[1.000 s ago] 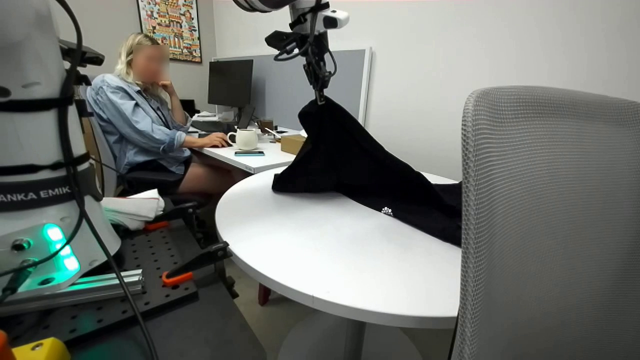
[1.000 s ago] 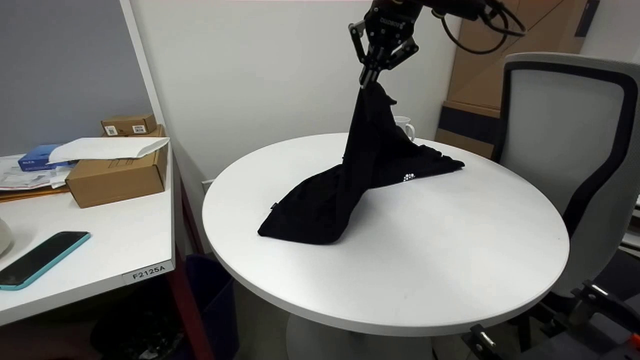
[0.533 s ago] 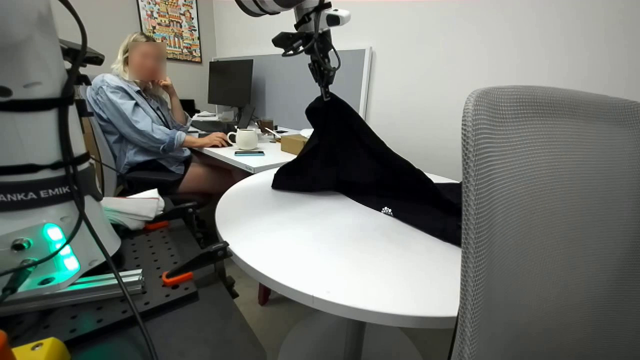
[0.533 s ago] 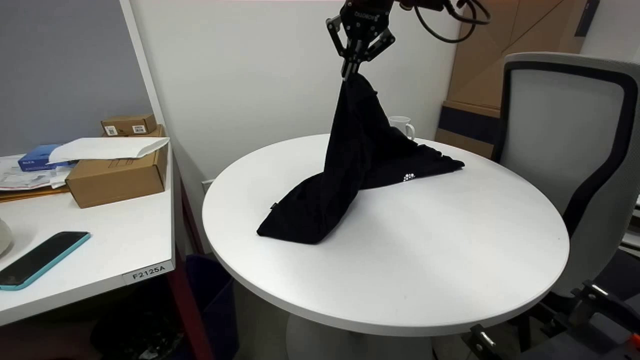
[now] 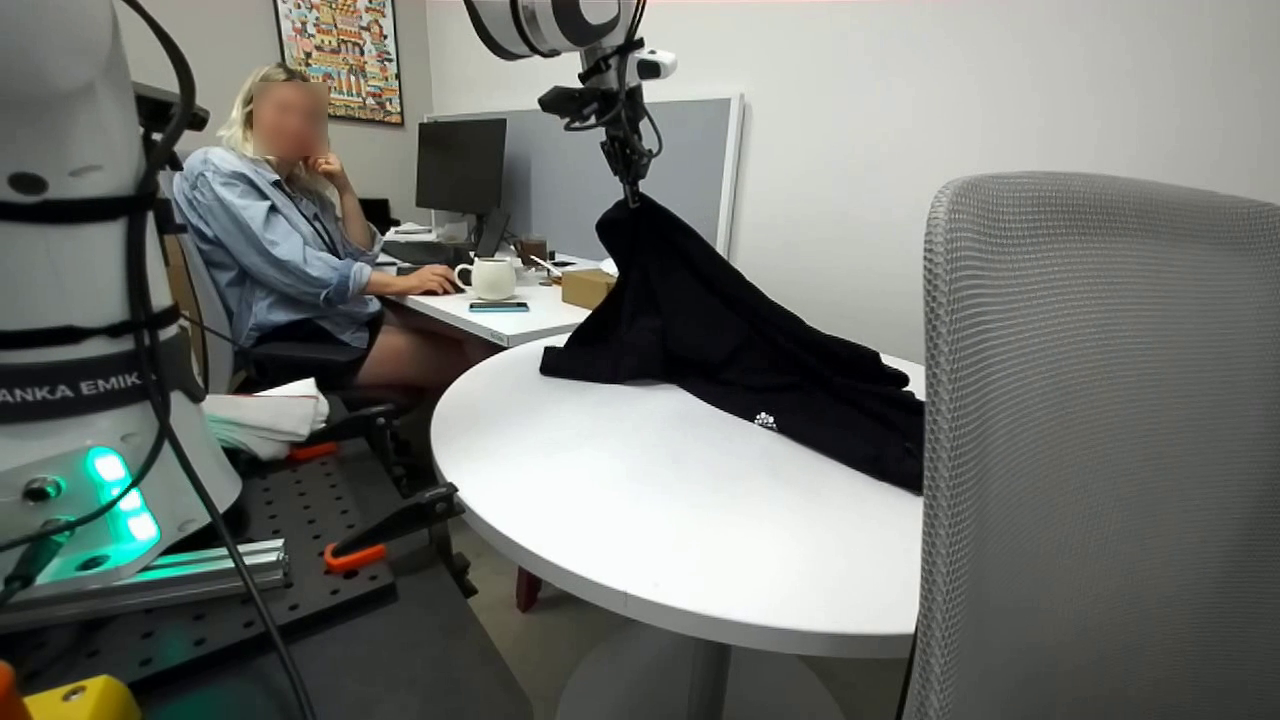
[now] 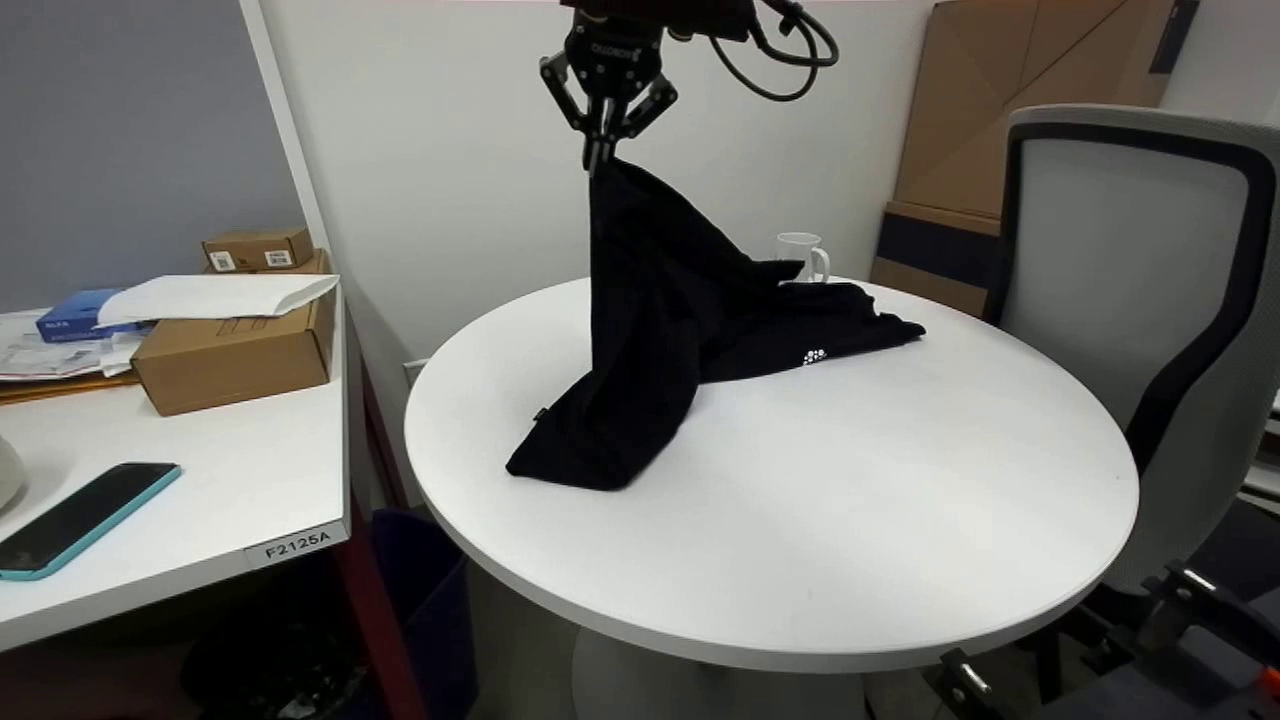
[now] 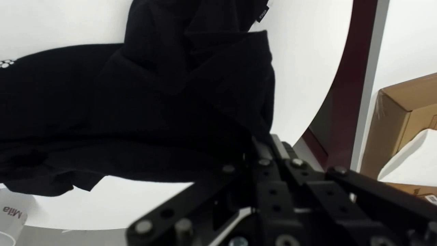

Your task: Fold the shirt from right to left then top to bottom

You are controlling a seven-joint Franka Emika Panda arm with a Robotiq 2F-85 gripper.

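The black shirt has a small white dotted logo and lies partly on the round white table. My gripper is shut on an upper part of the shirt and holds it high above the table. In an exterior view, the shirt hangs from the gripper in a steep tent. Its near left end and its right end rest on the table. In the wrist view, the cloth of the shirt runs between the fingertips of the gripper. The shirt's far right end is hidden behind the chair in an exterior view.
A white mug stands at the table's back edge, close behind the shirt. A grey mesh chair stands against the table. A desk with a cardboard box and a phone is beside it. A person sits at that desk.
My gripper has moved left in an exterior view, rising slightly and then lowering a little, with the shirt in it. The raised cloth has been drawn left, and the mug is more exposed.
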